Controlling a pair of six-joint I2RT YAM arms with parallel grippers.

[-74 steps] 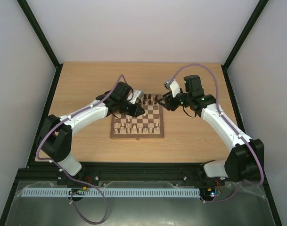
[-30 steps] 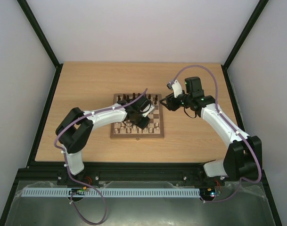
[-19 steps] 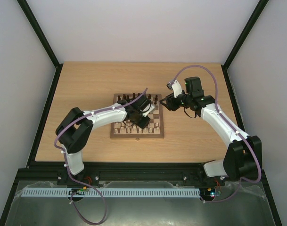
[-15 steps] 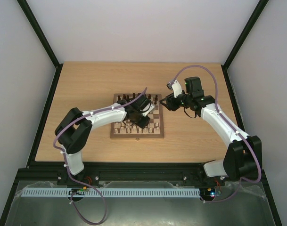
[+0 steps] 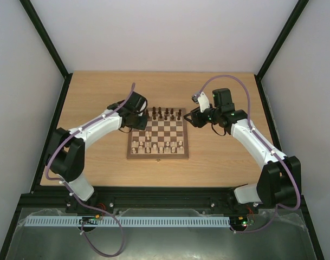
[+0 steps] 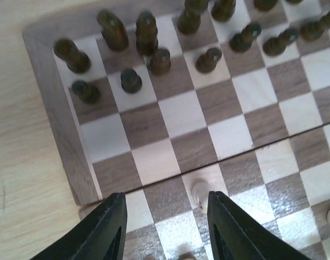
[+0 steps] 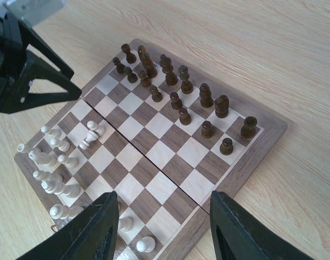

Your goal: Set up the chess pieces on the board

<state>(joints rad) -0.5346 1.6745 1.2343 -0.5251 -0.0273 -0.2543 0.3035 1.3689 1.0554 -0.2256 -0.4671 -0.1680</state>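
1. The chess pieces (image 7: 206, 96) stand on the board (image 7: 265, 130) — dark ones far, pale ones near.
2. The left fingers (image 6: 108, 227) and right fingers (image 7: 94, 233) are apart, holding nothing.
3. The pieces look tiny, light and tippy — pinch one gently around its middle.

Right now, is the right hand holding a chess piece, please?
No, the right hand is open: its fingers stand apart with nothing between them, the board lying beyond.

Dark, cream chess pieces (image 7: 206, 95) on checkered board (image 7: 160, 154)
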